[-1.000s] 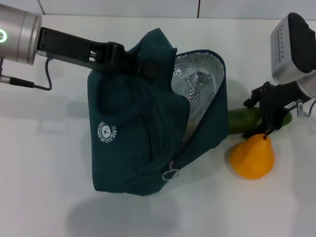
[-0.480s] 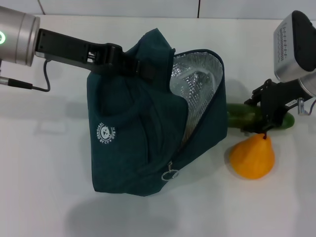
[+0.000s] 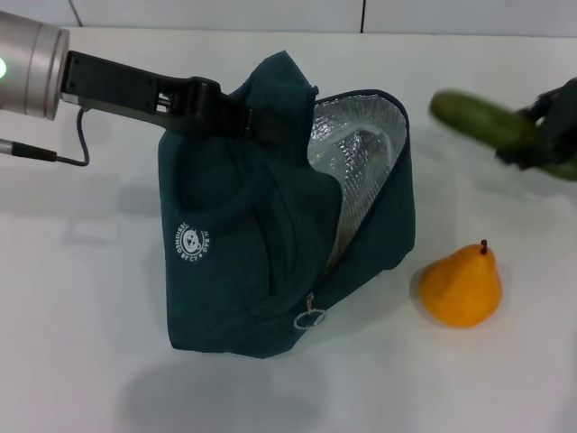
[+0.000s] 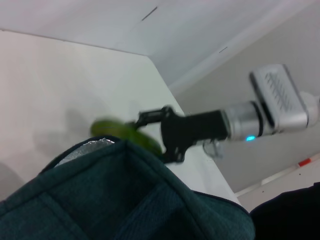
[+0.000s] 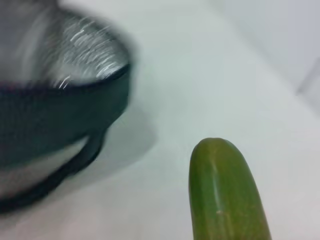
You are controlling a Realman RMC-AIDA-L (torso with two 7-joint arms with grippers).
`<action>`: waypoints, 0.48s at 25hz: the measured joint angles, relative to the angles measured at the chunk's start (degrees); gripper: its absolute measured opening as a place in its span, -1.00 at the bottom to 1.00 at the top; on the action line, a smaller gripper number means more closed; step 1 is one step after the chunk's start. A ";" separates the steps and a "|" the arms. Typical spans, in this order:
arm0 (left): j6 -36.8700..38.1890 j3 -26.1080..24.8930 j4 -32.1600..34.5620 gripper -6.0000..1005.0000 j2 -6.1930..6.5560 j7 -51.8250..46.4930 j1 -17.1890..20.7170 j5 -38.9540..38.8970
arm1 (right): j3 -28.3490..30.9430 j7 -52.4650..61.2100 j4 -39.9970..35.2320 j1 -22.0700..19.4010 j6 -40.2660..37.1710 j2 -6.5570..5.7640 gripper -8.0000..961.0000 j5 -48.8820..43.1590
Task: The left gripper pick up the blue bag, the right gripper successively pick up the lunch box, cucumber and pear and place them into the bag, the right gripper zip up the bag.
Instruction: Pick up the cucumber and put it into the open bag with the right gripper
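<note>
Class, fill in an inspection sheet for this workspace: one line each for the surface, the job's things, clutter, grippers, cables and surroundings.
Surface: white table, with shadows under the bag.
Job's things: blue bag held up, mouth open, foil lining showing; cucumber lifted off the table beside the bag's open mouth; pear upright on the table, apart from the bag; lunch box not visible.
Clutter: nothing seen.
Grippers: left gripper shut on the bag's top; right gripper shut on the cucumber, at the frame's edge in the head view.
Cables: thin black cable looping under the left arm.
Surroundings: pale wall behind the table.
</note>
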 joint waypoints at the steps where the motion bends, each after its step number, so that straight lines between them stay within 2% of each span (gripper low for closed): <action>1: 0.00 -0.05 0.00 -0.91 0.00 0.00 0.00 -0.03 | 2.77 0.37 -0.05 -0.24 -0.59 -0.22 0.34 0.65; 3: 0.00 -0.13 0.00 -0.91 -0.03 0.00 0.00 -0.06 | 7.68 0.71 -0.14 -0.70 -2.72 -0.71 0.34 2.94; 5: 0.00 -0.16 0.00 -0.91 -0.07 0.00 0.00 -0.09 | 10.16 0.95 -0.17 -1.14 -5.33 -1.32 0.34 6.06; 8: 0.00 -0.17 0.00 -0.91 -0.07 0.00 -0.03 -0.17 | 11.05 2.74 -1.03 -1.86 -8.31 -1.99 0.34 11.20; 12: 0.00 -0.14 0.00 -0.91 -0.07 0.00 -0.07 -0.18 | 11.11 5.98 -3.47 -2.72 -10.96 -2.29 0.34 19.92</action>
